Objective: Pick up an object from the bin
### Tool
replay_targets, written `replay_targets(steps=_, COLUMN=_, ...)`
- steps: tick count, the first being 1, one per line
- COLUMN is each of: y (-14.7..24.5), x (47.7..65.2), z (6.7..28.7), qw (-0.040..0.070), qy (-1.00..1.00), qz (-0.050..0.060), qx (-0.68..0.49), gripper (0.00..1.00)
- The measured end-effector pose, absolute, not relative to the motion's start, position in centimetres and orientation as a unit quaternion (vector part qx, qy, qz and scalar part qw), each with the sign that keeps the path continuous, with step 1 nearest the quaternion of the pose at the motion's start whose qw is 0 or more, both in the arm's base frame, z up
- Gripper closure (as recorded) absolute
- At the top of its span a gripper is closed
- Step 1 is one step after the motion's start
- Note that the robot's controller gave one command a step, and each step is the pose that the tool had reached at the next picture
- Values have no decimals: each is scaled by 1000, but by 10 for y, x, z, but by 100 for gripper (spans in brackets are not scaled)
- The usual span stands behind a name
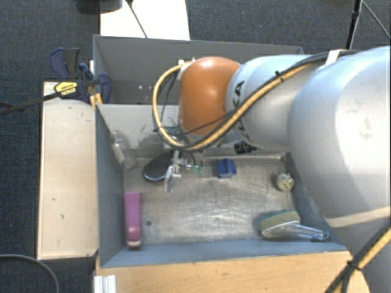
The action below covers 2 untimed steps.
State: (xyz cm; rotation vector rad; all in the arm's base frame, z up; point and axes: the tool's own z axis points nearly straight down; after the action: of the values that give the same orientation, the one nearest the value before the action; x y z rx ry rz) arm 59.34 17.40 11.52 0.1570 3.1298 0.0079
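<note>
My gripper (171, 177) hangs low at the bin's back left, under the arm's orange cover. Its metal tip stands right beside a black oval thing (155, 167), which lies just to its left and seems to touch it. A small blue block (225, 168) lies a short way to the right of the gripper. Between the two sits a tiny green bit (199, 170). I see nothing held in the gripper.
A pink-purple bar (132, 218) lies along the left wall near the front. A clear small bottle (120, 149) leans in the back left corner. A round beige knob (284, 180) and a green-backed brush (282, 223) lie at the right, beside the arm.
</note>
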Motion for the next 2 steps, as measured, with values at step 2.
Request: replay_targets(steps=2, y=186, x=570, z=73, qw=3, qy=970, qz=2, qx=245, gripper=0)
